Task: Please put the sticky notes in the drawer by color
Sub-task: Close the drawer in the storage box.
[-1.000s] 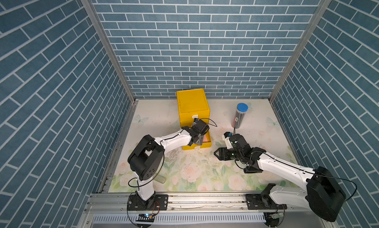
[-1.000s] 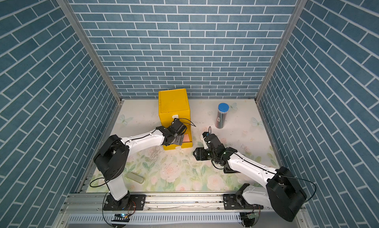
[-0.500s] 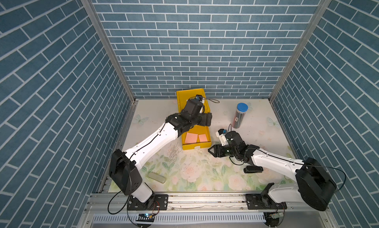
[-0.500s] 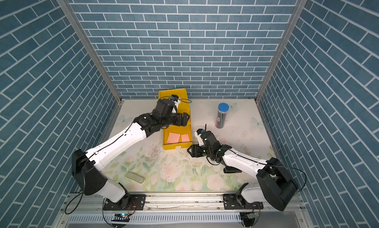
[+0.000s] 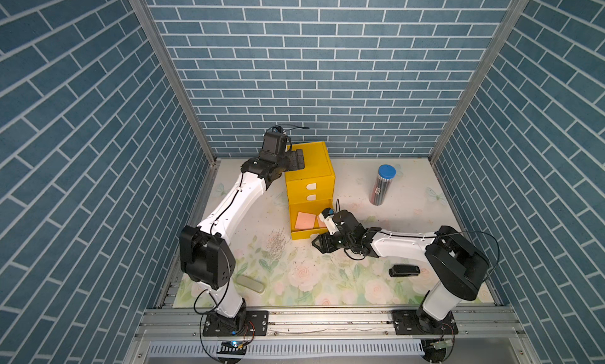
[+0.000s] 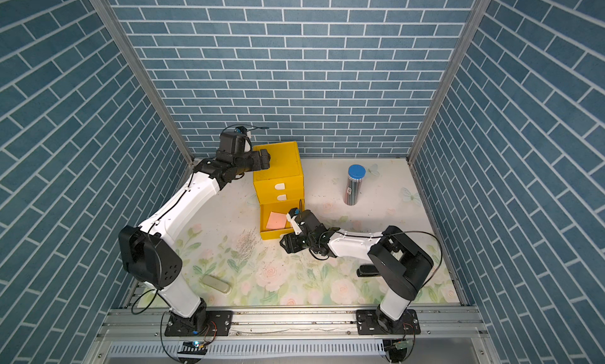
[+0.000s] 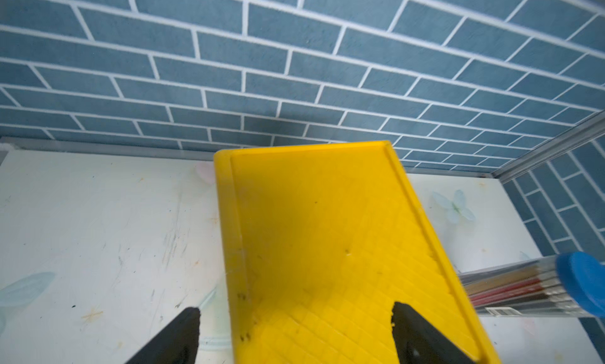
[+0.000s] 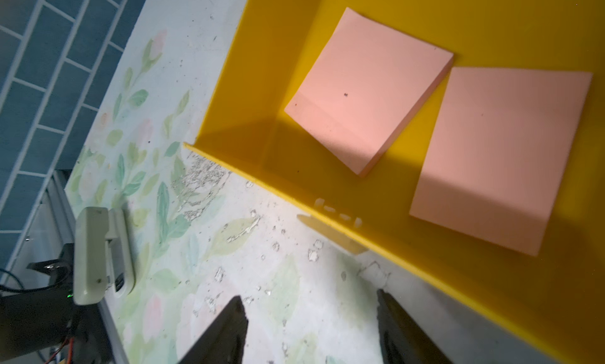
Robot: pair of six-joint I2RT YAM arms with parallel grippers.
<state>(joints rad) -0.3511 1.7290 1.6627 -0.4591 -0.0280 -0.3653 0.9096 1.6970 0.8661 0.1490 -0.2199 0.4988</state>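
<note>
Lighting: bright, even, overhead; soft shadows on counter (image 5: 327,280). Both top views sharp, brick walls (image 5: 65,149) splaying at 3 and 9 o'clock. Right wrist view: dark shadow band across sticky notes (image 8: 370,90) and drawer (image 8: 245,100). Left wrist view: brick courses bowed, tube (image 7: 523,287) soft.

yellow drawer (image 5: 324,189) — pink sticky notes (image 5: 305,220)

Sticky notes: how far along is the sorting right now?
Done: two pink pads lie in the open bottom drawer; no other pads are visible. In hand: nothing; left end effector open over the cabinet, right end effector open before that drawer. Left: shut it; the upper drawers hide their contents.
</note>
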